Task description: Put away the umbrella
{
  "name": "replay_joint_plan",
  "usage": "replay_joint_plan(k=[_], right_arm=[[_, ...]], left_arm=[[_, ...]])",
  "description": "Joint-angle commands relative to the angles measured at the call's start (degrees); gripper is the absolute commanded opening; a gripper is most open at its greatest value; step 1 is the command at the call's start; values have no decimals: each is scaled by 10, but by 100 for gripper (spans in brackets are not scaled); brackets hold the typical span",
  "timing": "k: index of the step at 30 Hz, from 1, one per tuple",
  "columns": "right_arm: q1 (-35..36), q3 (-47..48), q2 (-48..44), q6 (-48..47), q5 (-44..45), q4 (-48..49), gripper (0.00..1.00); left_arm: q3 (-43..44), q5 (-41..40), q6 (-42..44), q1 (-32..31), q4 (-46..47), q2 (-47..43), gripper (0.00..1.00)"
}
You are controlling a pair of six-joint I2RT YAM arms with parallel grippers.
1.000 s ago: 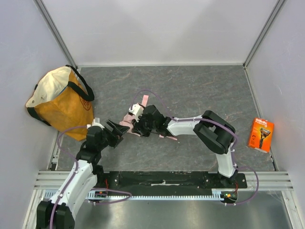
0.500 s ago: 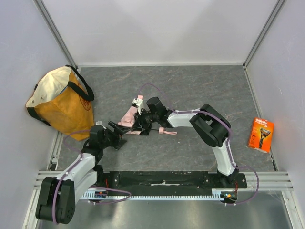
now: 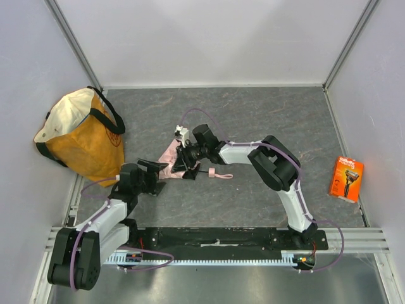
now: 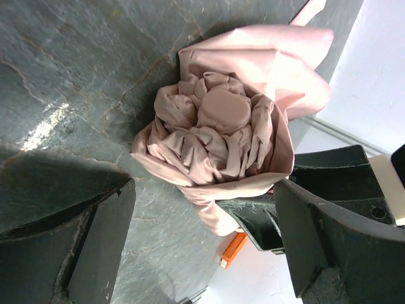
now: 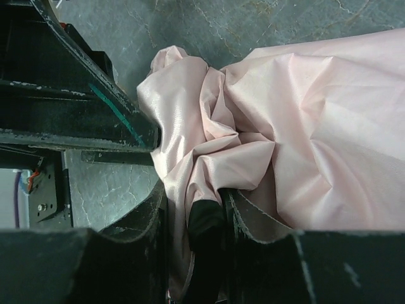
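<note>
**Right arm has the umbrella pinched, left stands wide beside it**

There's your umbrella (image 3: 168, 154), lying on the grey table (image 3: 266, 114) a bit left of centre, between the two arms. It's a loose pale pink bundle w/ the fabric crumpled in on itself, and the left wrist cam looks straight at its bunched end. The thin pink strap (image 3: 221, 175) trails flat on the table to the right of the bundle.

Right gripper (image 5: 196, 212): jaws narrow, clamped on the umbrella. On its wrist cam you see pink fabric squeezed between the fingers (image 5: 144, 216), w/ a small black bit caught in the gap alongside it. From the top cam this arm reaches in from the right and meets the bundle on its right side.

Left gripper (image 4: 205, 190): jaws wide apart, holding nothing. It sits low over the table at the near-left end of the bundle. On its own cam the bundle lies between the two fingers (image 4: 95, 247) — can't tell whether either one touches the fabric.

The two grippers are close together. The left one's black body fills the top-left corner of the right wrist cam.

Elsewhere, the orange-and-cream tote bag (image 3: 79, 133) w/ black straps stands at the left wall, apart from the umbrella — the umbrella isn't in it. An orange razor pack (image 3: 346, 178) lies at the right edge of the table, well apart from everything.
</note>
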Motion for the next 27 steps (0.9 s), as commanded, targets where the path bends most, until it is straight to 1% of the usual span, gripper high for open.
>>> replay_joint_plan(k=[1, 4, 9, 12, 19, 23, 27], right_arm=[[6, -32, 109, 17, -7, -232, 0], [-6, -22, 126, 18, -32, -237, 0], [-25, -17, 139, 33, -65, -234, 0], [-28, -9, 147, 43, -70, -233, 0], [-29, 5, 159, 75, -96, -217, 0], [-30, 16, 164, 81, -105, -218, 0], [-30, 15, 161, 80, -111, -220, 0]], left_arm=[[13, -71, -8, 3, -16, 10, 96], [20, -84, 2, 2, -20, 22, 95], [37, -66, 5, -2, -24, 62, 95], [47, -59, -6, -13, -26, 85, 95], [69, -148, -24, -59, -63, 113, 94], [89, -183, -11, -81, -65, 152, 89], [90, -227, -6, -97, -62, 145, 81]])
